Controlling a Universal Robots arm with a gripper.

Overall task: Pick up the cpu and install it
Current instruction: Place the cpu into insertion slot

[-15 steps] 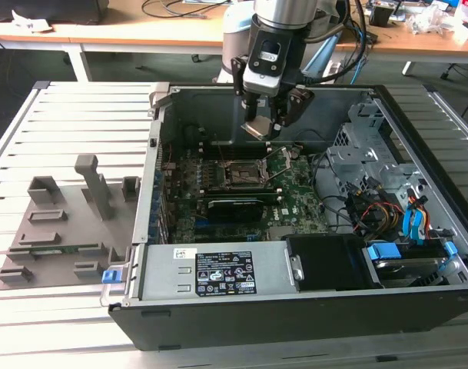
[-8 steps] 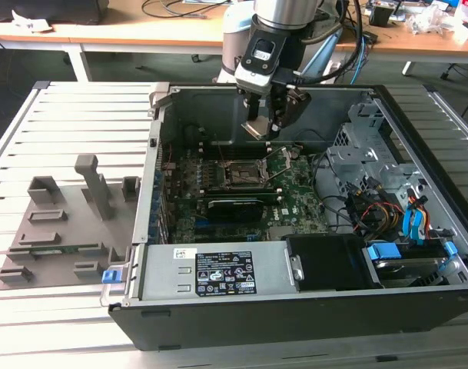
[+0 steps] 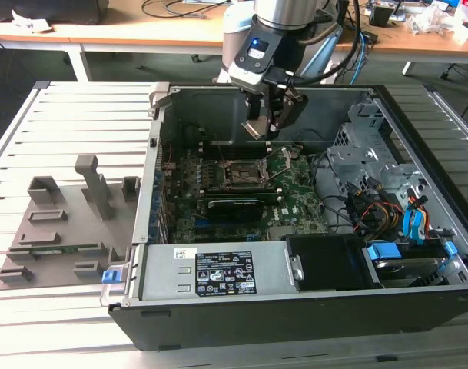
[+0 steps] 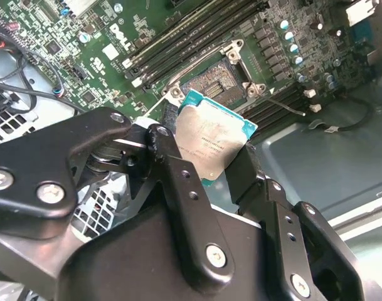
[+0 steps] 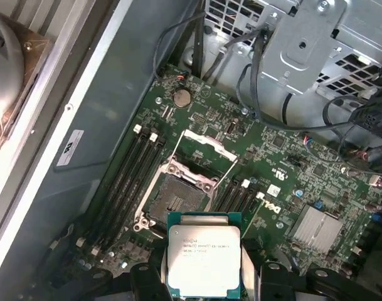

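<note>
Black gripper pinched cpu by two edges, hung above open socket on green motherboard, inside case, grey holder blocks at exterior view's left

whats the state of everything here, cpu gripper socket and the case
cpu: held by its edges above the motherboard, not seated
gripper: shut on the cpu
cpu socket: empty, its retention frame swung open
computer case: lying on its side, side panel off, inside exposed
</note>
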